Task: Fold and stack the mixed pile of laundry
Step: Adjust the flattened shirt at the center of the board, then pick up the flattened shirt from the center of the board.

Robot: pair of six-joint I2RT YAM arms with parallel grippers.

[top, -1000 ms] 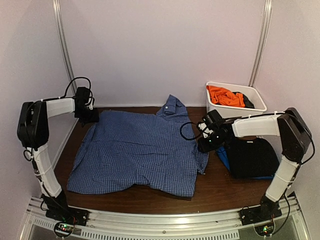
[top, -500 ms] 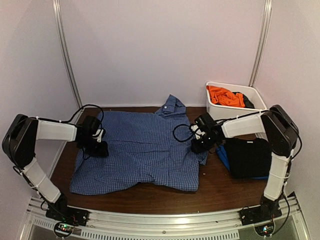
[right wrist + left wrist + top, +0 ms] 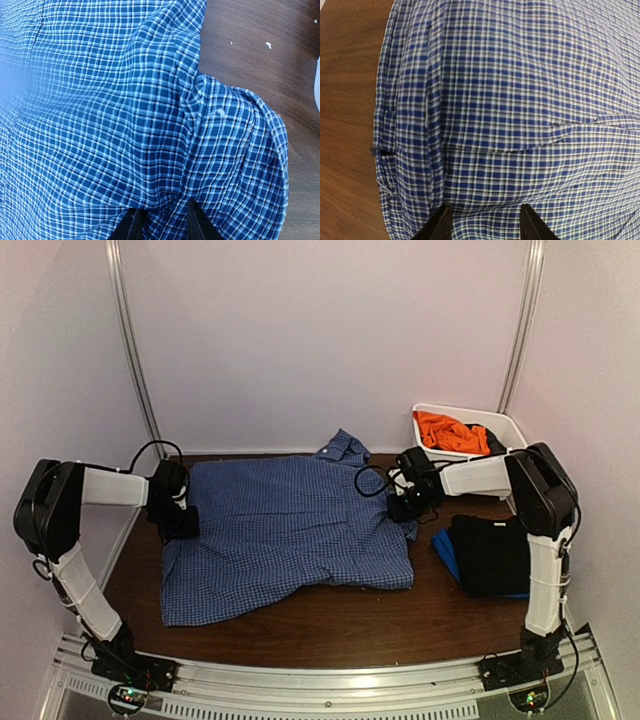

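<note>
Dark wood tabletop (image 3: pixel 330 625) fills the floor of a pale-walled booth, with a white tub (image 3: pixel 516 432) at its far right corner as the fixed mark.

Nearest the arm bases, and well to the left of the tub, lies the hem of the checked shirt (image 3: pixel 290 525). It is spread open and mostly flat, a small blue-and-white check. The near left corner runs out longer than the right, so the whole piece sits a little skewed. Its hem-to-collar axis runs from near to far, and its greater spread is across the table.

Just in front of the tub sits a folded black piece (image 3: pixel 495 555) on top of a blue piece (image 3: pixel 441 546).

Farther back, the two grippers stand at the shirt's opposite side edges, so the cloth lies inward from each.

- **Left gripper:** The left gripper (image 3: pixel 178 520) is at the edge farthest from the tub. Its fingers stand apart with cloth running between them, and I cannot tell whether they bite.
- **Right gripper:** The right gripper (image 3: pixel 405 505) is at the edge beside the tub. Its fingers are part open at a raised fold of the sleeve side.

A fold would likely carry these edges toward the middle, and the right arm is the nearer one to the stack.

Beyond them the collar (image 3: pixel 340 450) points away, level with the tub's front. Inside the tub an orange T-shirt (image 3: pixel 450 430) is heaped unfolded.
</note>
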